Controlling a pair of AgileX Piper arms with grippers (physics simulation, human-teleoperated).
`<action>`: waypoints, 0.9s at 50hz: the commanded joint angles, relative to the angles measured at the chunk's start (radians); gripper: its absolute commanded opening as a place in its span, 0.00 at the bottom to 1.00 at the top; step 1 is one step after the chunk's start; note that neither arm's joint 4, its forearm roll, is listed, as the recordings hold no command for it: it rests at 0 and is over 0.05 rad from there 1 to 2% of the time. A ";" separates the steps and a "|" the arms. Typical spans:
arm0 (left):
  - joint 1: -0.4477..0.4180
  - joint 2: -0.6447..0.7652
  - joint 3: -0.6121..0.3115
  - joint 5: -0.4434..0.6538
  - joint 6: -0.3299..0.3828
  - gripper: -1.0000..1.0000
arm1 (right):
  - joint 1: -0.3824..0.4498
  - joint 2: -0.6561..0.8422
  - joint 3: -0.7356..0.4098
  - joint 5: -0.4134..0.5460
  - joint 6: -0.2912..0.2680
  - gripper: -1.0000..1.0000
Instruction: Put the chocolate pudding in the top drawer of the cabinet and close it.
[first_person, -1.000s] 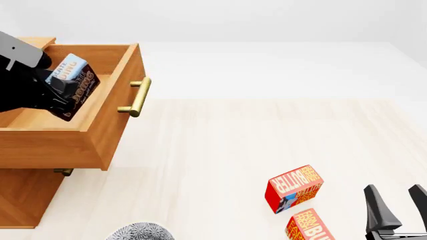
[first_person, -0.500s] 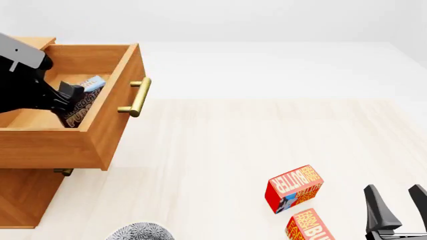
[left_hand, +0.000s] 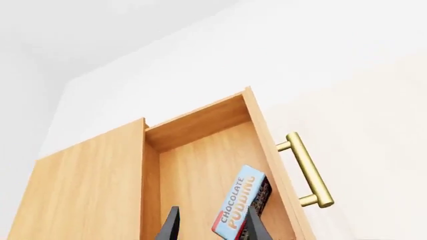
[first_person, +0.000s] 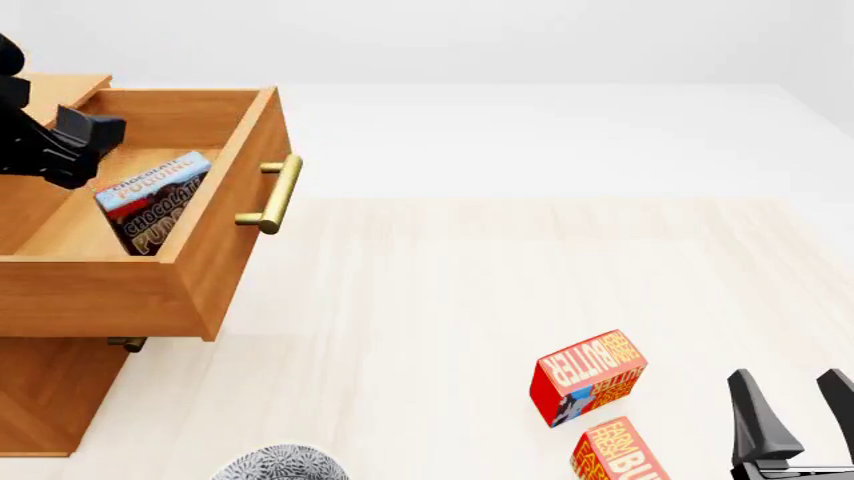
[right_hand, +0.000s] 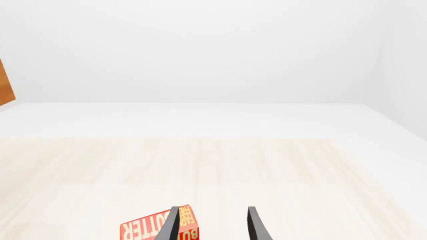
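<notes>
Two grippers show, one at each side of the scene. The left gripper (first_person: 74, 135) hangs above the pulled-out top drawer (first_person: 200, 270) at the far left, its fingers (left_hand: 171, 227) spread apart with nothing between them; in the left wrist view the box stands just beyond the fingertips, apart from them as far as can be seen. The chocolate pudding (first_person: 151, 203) lies inside that drawer, tilted, leaning against the inner face of the drawer's front panel, its lettered face turned up and to the left, the light blue band uppermost. The drawer stands wide open from the cabinet (first_person: 54, 395), with its brass bar handle (first_person: 276, 193) on the right-hand face; below it only a small bit of the lower drawer's handle (first_person: 127, 344) peeks out. The right gripper (first_person: 790, 410) sits at the near right edge of the table (first_person: 441, 330), its two dark fingers parted and holding nothing. Just left of it lie two red-orange butter boxes: one butter box (first_person: 589, 375) rests on the table with its label facing up, and a second butter box (first_person: 621, 455) lies nearer, cut off by the picture's lower edge. A grey speckled round object (first_person: 280, 464) shows at the near edge, left of centre, too little of it in view to tell what it is.
</notes>
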 joint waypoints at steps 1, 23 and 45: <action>-0.048 -0.033 -0.051 0.052 -0.019 1.00 | 0.000 0.000 0.000 0.000 0.000 1.00; -0.098 -0.080 -0.050 0.068 0.001 1.00 | 0.000 0.000 0.000 0.000 0.000 1.00; -0.216 -0.116 -0.098 0.124 -0.016 1.00 | 0.000 0.000 0.000 0.000 0.000 1.00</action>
